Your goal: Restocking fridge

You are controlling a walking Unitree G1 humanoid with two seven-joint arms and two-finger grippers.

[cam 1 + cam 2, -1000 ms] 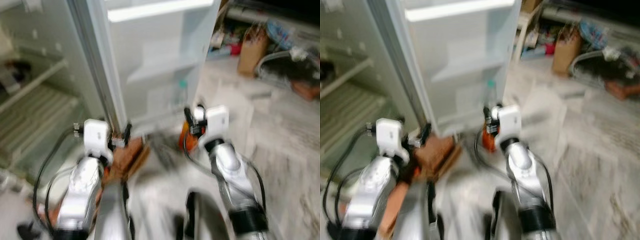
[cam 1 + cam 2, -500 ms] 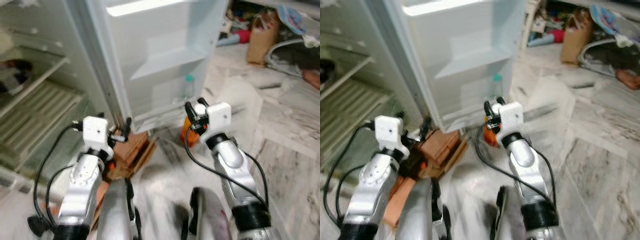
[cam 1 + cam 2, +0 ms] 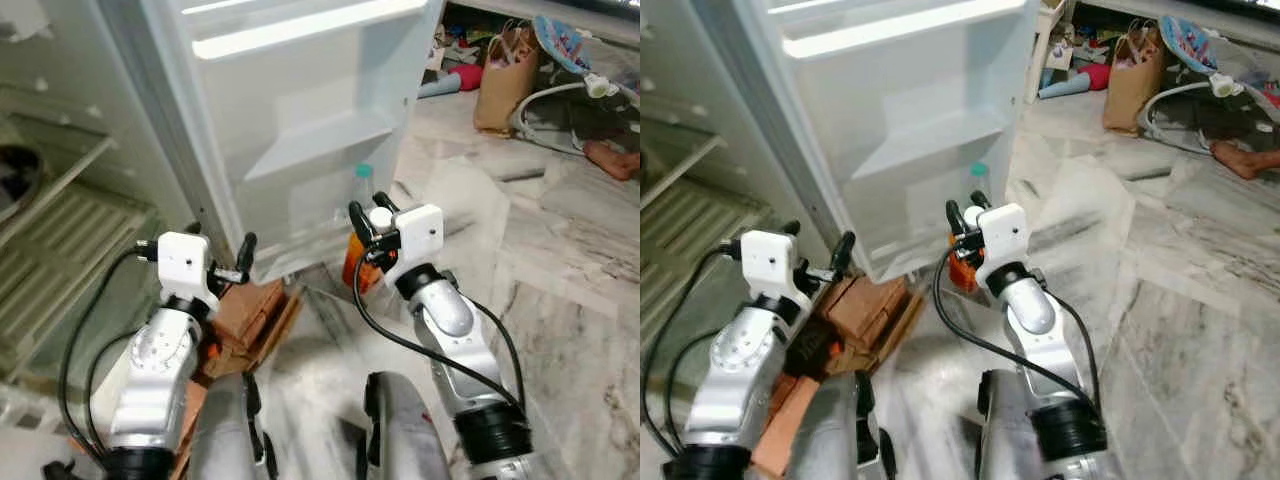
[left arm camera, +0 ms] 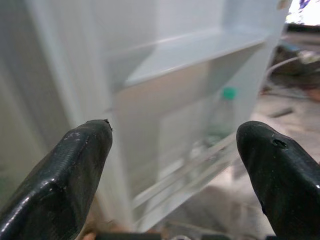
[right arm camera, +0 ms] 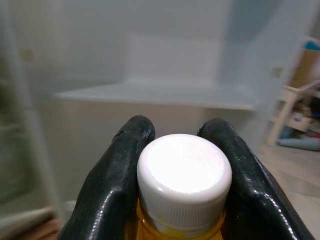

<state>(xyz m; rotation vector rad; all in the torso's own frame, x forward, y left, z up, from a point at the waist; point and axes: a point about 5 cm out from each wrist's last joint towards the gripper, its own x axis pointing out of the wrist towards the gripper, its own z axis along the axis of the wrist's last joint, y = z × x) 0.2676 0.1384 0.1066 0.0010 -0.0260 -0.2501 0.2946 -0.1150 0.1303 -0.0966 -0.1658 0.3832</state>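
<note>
Left arm: reaching up from the lower left of the head view, silver forearm bending at the wrist.
Left gripper point(image 3: 243, 262): sitting left of centre, black fingers point(image 4: 60, 185) spreading wide apart with nothing between them.
Right arm: rising from the lower right, angling up and leftward.
Right gripper point(image 3: 366, 226): sitting at centre, fingers point(image 5: 112, 187) pinching an orange bottle point(image 3: 356, 268) just under its white cap point(image 5: 184, 177).
</note>
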